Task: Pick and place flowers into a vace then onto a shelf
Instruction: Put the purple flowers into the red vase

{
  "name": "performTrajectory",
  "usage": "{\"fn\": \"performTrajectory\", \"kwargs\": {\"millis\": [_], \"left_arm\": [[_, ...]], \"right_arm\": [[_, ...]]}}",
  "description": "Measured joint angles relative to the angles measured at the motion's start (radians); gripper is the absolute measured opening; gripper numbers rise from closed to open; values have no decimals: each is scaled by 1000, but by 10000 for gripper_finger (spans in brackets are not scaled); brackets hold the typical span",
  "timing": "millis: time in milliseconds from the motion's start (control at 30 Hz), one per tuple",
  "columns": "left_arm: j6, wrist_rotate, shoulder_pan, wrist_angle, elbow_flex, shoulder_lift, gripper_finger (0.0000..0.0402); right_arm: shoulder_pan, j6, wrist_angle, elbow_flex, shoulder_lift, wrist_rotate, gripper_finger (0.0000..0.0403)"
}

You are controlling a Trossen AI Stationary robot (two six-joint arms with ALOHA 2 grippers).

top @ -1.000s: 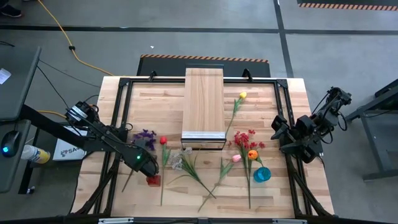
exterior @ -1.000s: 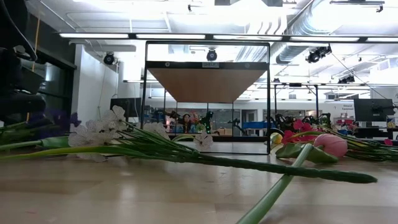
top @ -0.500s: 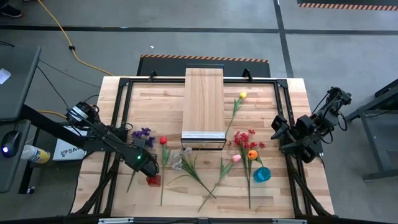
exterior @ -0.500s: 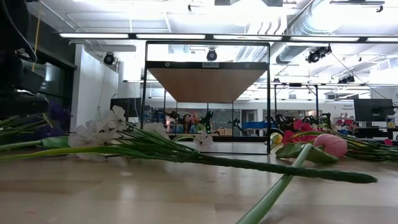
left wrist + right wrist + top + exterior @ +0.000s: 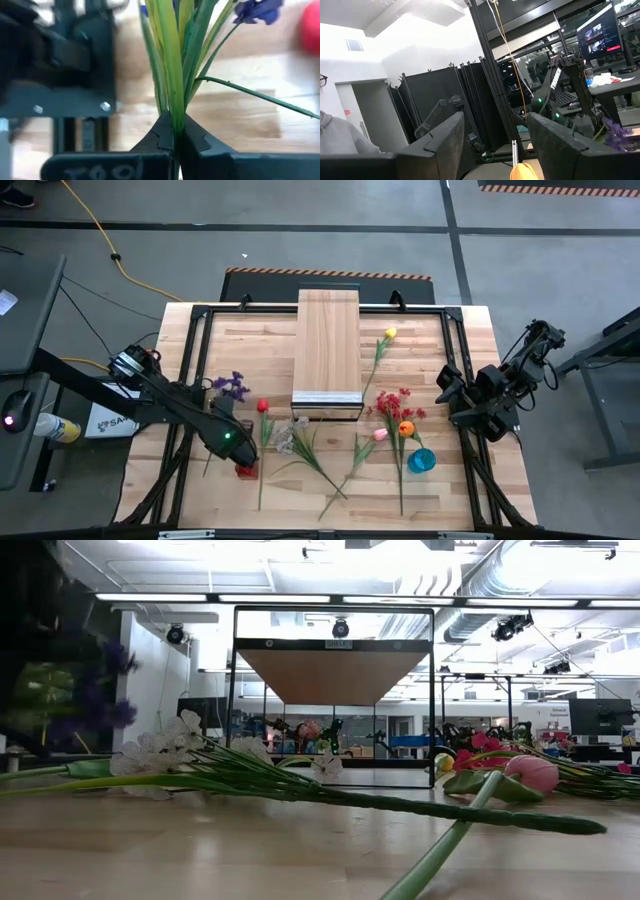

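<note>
1. Left hand pinched shut on the stems of the purple spray — the wrist view shows green stalks clamped between the fingertips. In the high view the blossoms sit left of centre.
2. Right hand waits at the right edge of the bench, fingers standing apart with nothing between them.
3. Blue vase stands lower right in the high view, well apart from the held spray. Shelf lies top centre.
4. Remaining flowers lie flat: red tulip, white spray, pink tulip, red spray, yellow tulip; the orange tulip stands in the vase.
5. Risks — the grip is on thin stalks, so one could slip loose in transit; trailing leaves may drag the red tulip just beside; a long carry across the bench could snag other stems.
</note>
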State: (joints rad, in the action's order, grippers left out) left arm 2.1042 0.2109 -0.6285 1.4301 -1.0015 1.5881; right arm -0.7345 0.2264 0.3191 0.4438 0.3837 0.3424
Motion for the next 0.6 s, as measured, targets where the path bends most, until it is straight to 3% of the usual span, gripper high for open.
{"fn": "performTrajectory", "kwargs": {"millis": [133,433,600], "left_arm": [[0,77,0,151,-133,-1,56],[-142,426,-10,140,-359,-65,35],[-224,529,-13,142,-435,-110,52]], "right_arm": [[0,0,0,0,0,0,210],[0,-2,0,0,1,29,217],[0,-4,0,0,1,30,211]]}}
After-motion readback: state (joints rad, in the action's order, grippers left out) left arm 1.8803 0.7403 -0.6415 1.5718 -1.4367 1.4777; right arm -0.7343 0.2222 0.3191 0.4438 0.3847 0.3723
